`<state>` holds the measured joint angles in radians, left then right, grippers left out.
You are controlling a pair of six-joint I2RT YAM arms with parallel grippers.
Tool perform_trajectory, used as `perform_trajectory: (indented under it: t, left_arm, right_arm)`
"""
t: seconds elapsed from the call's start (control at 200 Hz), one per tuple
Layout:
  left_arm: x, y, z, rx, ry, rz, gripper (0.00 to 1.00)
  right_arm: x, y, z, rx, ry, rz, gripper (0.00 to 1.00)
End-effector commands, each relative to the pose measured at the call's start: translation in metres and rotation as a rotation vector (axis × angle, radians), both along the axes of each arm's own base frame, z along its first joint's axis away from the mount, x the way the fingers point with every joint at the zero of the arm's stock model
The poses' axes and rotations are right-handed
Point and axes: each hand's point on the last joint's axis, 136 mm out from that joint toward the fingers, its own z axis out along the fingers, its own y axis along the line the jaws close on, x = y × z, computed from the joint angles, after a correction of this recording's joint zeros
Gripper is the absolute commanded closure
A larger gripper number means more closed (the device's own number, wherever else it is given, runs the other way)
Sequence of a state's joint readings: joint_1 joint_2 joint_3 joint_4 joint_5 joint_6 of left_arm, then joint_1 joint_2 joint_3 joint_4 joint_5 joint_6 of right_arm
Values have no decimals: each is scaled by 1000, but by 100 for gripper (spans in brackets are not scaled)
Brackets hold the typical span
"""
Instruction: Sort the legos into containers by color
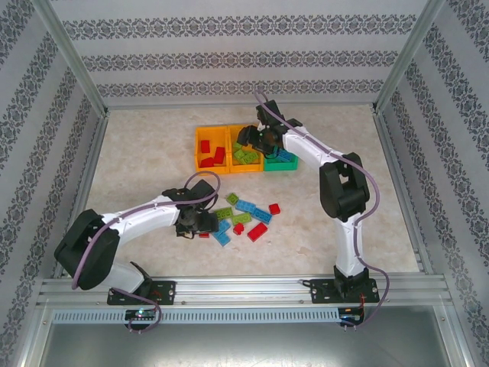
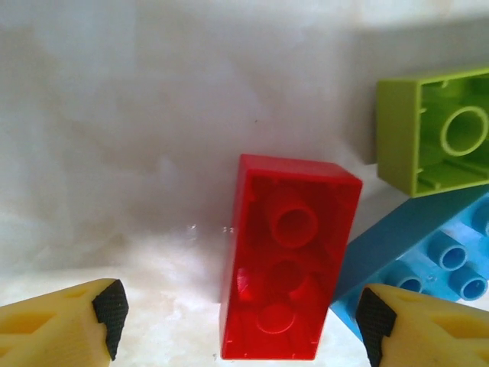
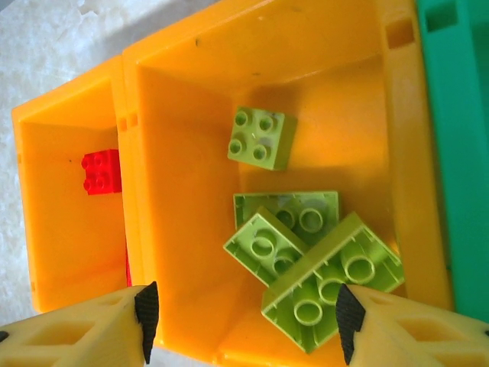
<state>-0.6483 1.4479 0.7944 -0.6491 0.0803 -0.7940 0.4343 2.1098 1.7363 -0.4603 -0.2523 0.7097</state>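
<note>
Legos on marbled table, patterned walls

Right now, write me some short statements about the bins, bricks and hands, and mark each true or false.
1. The middle orange bin holds lime green bricks. True.
2. The left hand is shut on a blue brick. False: its fingers stand apart, one on either side of a red brick lying on the table.
3. The green bin holds red bricks. False: it holds blue bricks.
4. Several loose bricks lie on the table. True.
5. The right hand hangs open above the middle orange bin. True.
</note>
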Motion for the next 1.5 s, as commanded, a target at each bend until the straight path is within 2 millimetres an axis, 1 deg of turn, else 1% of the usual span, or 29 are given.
perform_trajectory:
  t: [0.0,0.14,0.275,0.37,0.44,0.599,0.679,0.769,0.854,0.959,1.044,1.174,1.279,1.424,1.494]
  left_arm:
    - [3,1,-10,43,1,-6,22]
    - [12,-2,-11,49,-18,5,29]
    - [17,-6,-12,42,-28,1,42]
    - [17,-7,-16,45,-18,-2,53]
    - [16,-6,-18,47,-15,-3,56]
    - [15,-4,-25,63,-2,-2,58]
    - [15,-4,-26,62,-3,-1,64]
    - [20,-4,-19,70,-21,-6,73]
    - [28,-3,-2,89,-57,-21,81]
    - [45,2,27,137,-133,-36,82]
    - [64,-1,51,126,-192,-52,82]
    - [98,-7,76,97,-258,-73,82]
    - [133,-13,87,66,-289,-83,82]
    - [188,-9,94,29,-312,-65,83]
    - [211,-6,98,21,-321,-58,83]
  right_arm:
    - [-16,-6,33,-3,-59,29,32]
    - [-36,-15,37,-39,-80,58,30]
    - [-55,-26,37,-70,-90,76,30]
    - [-68,-37,31,-95,-80,78,28]
    - [-77,-46,26,-109,-70,73,28]
    - [-89,-64,17,-132,-48,43,28]
    - [-94,-72,14,-139,-37,33,28]
    - [-100,-78,12,-150,-31,27,28]
    - [-106,-81,10,-177,-33,37,28]
    - [-120,-84,2,-235,-39,68,28]
    - [-132,-85,-6,-279,-33,102,28]
    - [-151,-85,-24,-310,11,132,28]
    - [-161,-86,-34,-312,32,126,28]
    - [-175,-87,-44,-328,55,133,29]
    - [-181,-89,-50,-338,70,141,29]
